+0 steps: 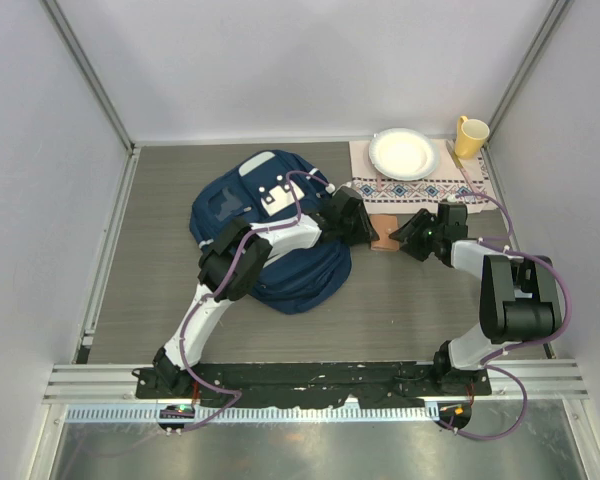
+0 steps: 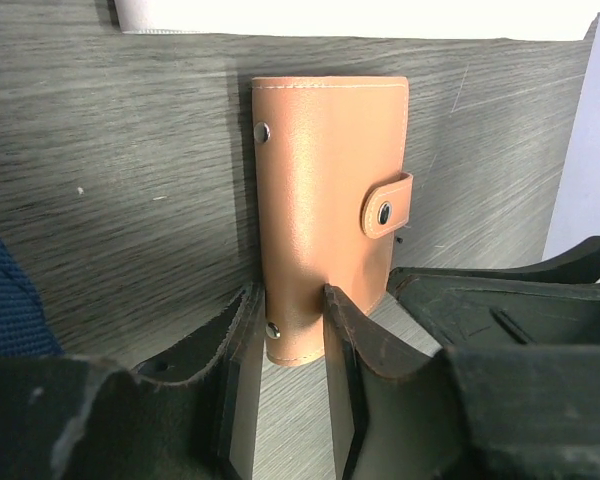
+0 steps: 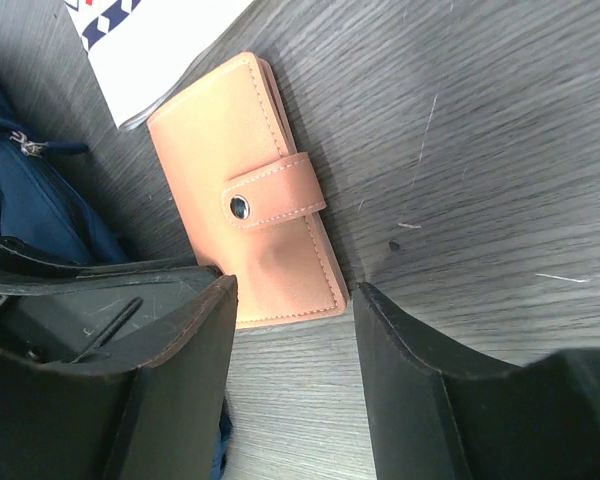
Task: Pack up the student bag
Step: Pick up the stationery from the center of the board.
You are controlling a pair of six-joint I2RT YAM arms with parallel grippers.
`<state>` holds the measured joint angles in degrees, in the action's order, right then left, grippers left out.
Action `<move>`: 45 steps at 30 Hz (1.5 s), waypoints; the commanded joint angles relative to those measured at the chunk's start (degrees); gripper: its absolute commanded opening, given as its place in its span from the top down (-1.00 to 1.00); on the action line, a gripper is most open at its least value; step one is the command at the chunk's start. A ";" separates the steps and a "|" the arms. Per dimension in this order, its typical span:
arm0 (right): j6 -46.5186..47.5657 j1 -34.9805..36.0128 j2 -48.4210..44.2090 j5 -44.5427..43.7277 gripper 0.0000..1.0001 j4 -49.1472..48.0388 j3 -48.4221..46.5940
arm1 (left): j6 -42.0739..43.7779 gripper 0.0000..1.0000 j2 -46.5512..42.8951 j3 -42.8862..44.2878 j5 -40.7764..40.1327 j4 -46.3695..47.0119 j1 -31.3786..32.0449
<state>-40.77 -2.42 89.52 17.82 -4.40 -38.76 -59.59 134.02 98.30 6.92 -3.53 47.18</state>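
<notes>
The student bag, navy with a white buckle patch, lies at centre left; its blue fabric shows in the right wrist view. A tan leather wallet with a snap strap lies on the table just right of the bag. My left arm reaches over the bag. My left gripper has closed narrowly on the wallet's near end, one finger at its left edge and the other pressing its face. My right gripper stands part open at the right of the wallet's near end, one finger beside its corner.
An embroidered white placemat lies at the back right with a white plate on it. A yellow cup stands in the far right corner. Enclosure walls close in the table on three sides.
</notes>
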 commanded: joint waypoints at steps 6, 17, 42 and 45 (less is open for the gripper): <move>0.61 0.04 -0.48 0.02 -0.07 -2.01 0.00 | 0.79 0.42 2.83 -1.01 1.51 -2.36 0.46; 0.17 0.04 -0.91 -2.26 -0.08 -0.96 0.79 | 0.88 0.44 2.39 -2.06 2.05 -1.30 0.37; -1.85 0.04 -1.27 3.61 0.45 -8.07 2.82 | 0.62 0.46 2.83 -2.68 4.24 0.37 0.46; -2.29 0.04 -2.15 4.06 0.51 -8.51 2.99 | 0.62 0.46 2.83 -2.68 4.24 0.54 0.46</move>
<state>-40.99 -3.18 90.37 17.37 -9.08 -35.90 -59.64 134.41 97.25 9.28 -0.91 47.03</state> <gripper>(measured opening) 0.280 0.271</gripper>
